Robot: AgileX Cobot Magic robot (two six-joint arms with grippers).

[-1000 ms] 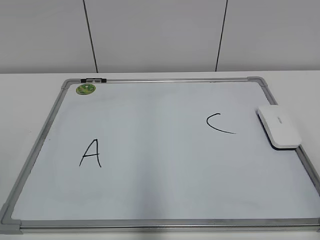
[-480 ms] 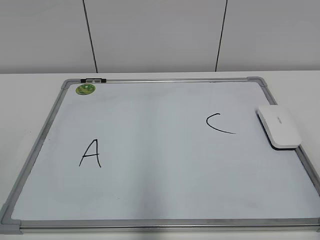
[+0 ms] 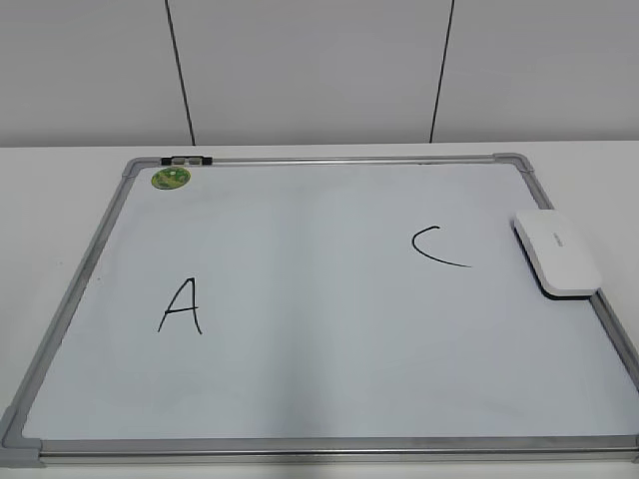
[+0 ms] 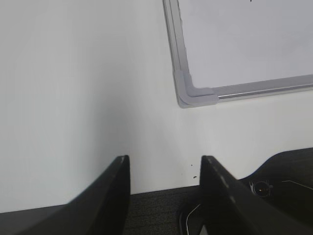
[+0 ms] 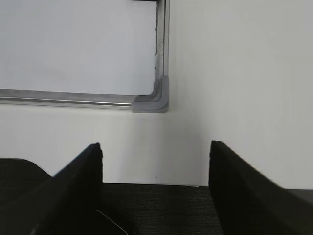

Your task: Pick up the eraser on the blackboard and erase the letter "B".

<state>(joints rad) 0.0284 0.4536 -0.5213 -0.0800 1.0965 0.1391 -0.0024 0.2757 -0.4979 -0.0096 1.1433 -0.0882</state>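
The blackboard (image 3: 300,329) is a white dry-erase board with a grey frame, lying flat on the table. The white eraser (image 3: 557,252) lies on its right edge, next to a black "C" (image 3: 437,246). A black "A" (image 3: 181,306) is at the lower left. No letter "B" shows on the board. Neither gripper shows in the exterior view. My left gripper (image 4: 165,161) is open and empty above the table's front edge, near the board's front left corner (image 4: 195,93). My right gripper (image 5: 155,147) is open and empty near the front right corner (image 5: 154,100).
A round green magnet (image 3: 171,179) sits at the board's far left corner, beside a small black and silver clip (image 3: 187,159) on the frame. White table (image 3: 60,190) surrounds the board. A white panelled wall (image 3: 310,70) stands behind.
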